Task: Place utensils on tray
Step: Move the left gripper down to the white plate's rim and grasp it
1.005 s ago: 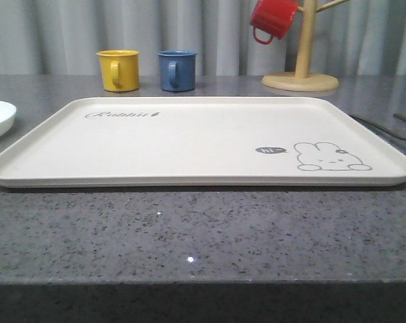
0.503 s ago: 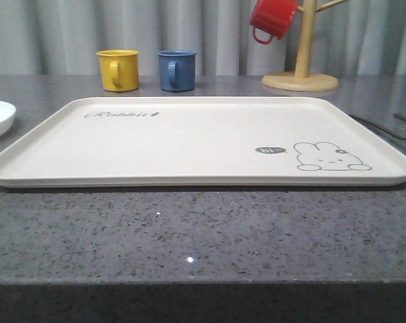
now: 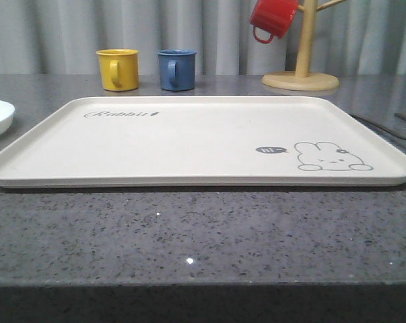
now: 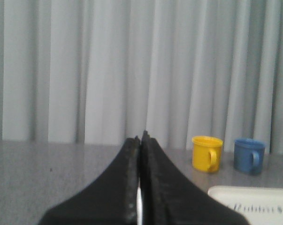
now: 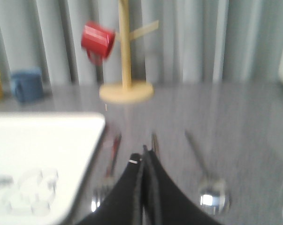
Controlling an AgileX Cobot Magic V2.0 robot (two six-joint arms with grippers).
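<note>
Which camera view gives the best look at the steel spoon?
The right wrist view: the spoon lies on the grey table beyond the tray's right edge, its bowl and long handle both visible, though blurred. In the front view, thin dark lines at the tray's far right cannot be identified as any one utensil.

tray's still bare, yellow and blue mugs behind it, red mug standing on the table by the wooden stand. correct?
Not quite. The red mug hangs on the wooden stand, off the table, as the front view shows. The tray is bare, with the yellow mug and blue mug behind it.
</note>
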